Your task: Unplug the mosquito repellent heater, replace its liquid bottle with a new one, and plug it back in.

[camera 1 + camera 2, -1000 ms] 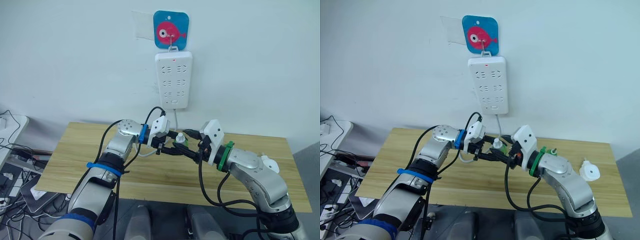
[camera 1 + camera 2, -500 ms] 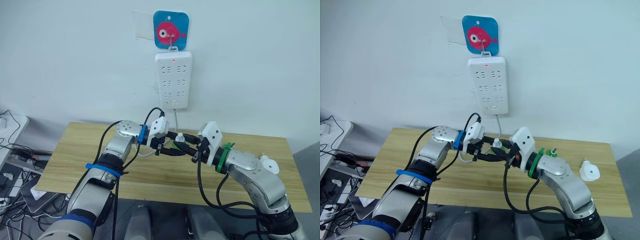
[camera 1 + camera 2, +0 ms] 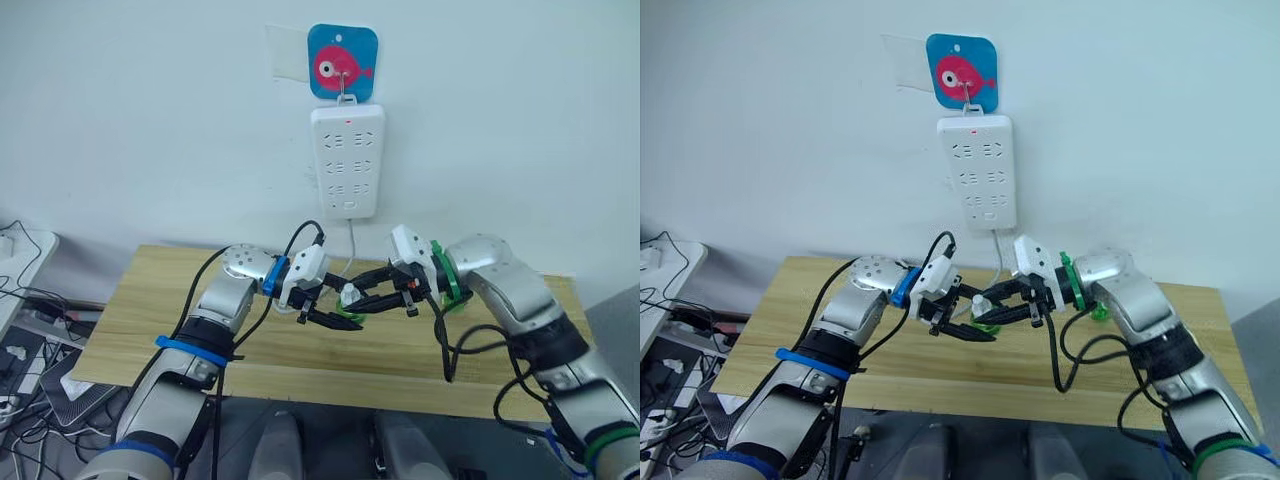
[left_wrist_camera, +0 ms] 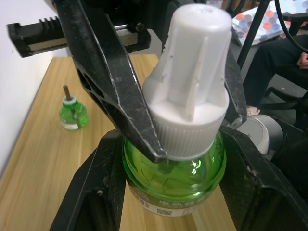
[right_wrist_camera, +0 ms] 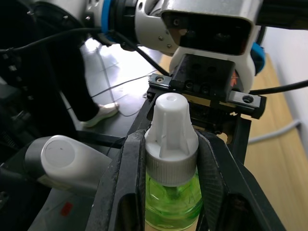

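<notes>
Right, both grippers meet above the middle of the table: the left gripper (image 4: 173, 187) is clamped on the green body of the new one (image 4: 180, 130), while the right gripper (image 5: 166, 159) pinches its white cap (image 5: 171, 132) from the other side. The bottle is squat, translucent green, with a ribbed, ridged white cap and a label strip low on the body. It hangs in the air over the wooden table (image 3: 150, 300), cap end tilted up and towards the left arm, its long axis running cap to base. On the far right part of the table, behind the right arm, stands the liquid bottle (image 4: 72, 113), upright, uncapped, wick poking up. On the white wall beyond hangs a white power strip (image 3: 347, 160) under a blue fish hook plate (image 3: 343, 62).
</notes>
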Controlling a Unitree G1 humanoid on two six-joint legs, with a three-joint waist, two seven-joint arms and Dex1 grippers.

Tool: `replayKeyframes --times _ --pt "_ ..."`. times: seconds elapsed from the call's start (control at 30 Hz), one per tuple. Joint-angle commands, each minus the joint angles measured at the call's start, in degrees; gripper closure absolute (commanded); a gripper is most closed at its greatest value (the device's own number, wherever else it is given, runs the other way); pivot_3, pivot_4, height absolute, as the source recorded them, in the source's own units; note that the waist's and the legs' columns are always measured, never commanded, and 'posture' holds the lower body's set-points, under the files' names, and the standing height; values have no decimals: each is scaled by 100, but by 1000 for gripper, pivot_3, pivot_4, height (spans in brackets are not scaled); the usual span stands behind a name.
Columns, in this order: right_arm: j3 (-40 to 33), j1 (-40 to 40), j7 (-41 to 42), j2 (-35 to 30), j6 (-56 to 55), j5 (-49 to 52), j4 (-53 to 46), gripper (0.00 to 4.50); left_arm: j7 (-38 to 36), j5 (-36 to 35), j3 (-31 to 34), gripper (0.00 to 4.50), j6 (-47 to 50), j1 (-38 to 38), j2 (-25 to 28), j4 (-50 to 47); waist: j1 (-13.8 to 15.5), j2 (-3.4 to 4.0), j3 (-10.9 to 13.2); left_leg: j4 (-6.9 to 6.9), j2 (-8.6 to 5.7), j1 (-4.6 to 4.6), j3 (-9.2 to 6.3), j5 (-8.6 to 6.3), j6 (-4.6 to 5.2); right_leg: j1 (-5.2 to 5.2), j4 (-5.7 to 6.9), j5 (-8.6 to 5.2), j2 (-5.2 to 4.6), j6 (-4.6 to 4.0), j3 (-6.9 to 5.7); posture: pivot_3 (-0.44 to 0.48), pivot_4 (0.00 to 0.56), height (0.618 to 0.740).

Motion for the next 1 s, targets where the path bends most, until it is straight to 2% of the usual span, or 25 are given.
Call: replayKeyframes --times 0.03,0.1,0.2,0.23,0.37,0.5,0.63,0.8,1.0 --pt "-156 -240 58 121 -257 -92 289 3423 -133 -86 -147 2244 30 37 -127 -331 7 0 0 0 -2 -1 0 2 -4 0 0 0 -4 0 0 81 129 740" --pt "-266 -200 59 85 -119 -22 270 2656 -127 -82 -123 2244 37 53 -121 -323 16 0 0 0 -6 -3 0 4 -7 0 -1 0 -10 0 0 79 132 740" --pt "-410 -72 -45 -4 30 36 103 1786 -85 -60 -86 2244 24 33 -147 -246 24 0 0 0 -16 -4 0 5 -9 0 -1 0 -21 0 -1 69 134 740" --pt "-483 0 -171 -31 56 16 33 1287 -64 -47 -69 2244 1 18 -167 -193 23 0 0 0 -19 -4 0 5 -9 0 -1 0 -25 0 0 69 134 740" --pt "-956 623 -874 -166 326 88 -590 62 120 -10 23 2244 -33 -57 -284 -31 24 0 -5 -1 -24 -4 -2 5 -9 0 0 0 -29 0 -1 67 133 740" --pt "-1327 1552 -1593 -282 800 245 -1824 62 191 1 64 2244 -19 -66 -290 -15 31 0 -7 -2 -35 -9 -5 5 -8 -1 0 -1 -35 2 0 54 134 740" --pt "-1395 1969 -2304 -147 1151 251 -2673 62 218 -1 109 2244 -5 -98 -260 38 -38 -1 -15 -1 -47 -3 0 8 -5 0 9 -1 -41 3 13 42 131 740" --pt "-1312 2095 -3197 230 1408 126 -3100 62 217 7 121 2244 -13 -163 -252 119 -41 0 -41 -6 -48 -1 -9 12 5 0 16 -1 -37 3 3 22 130 740" --pt "-1065 2088 -3699 550 1587 75 -3272 62 222 22 96 2244 -57 -266 -300 251 -30 0 -54 -6 -51 -6 -8 12 5 0 9 -1 -40 3 4 14 131 740"
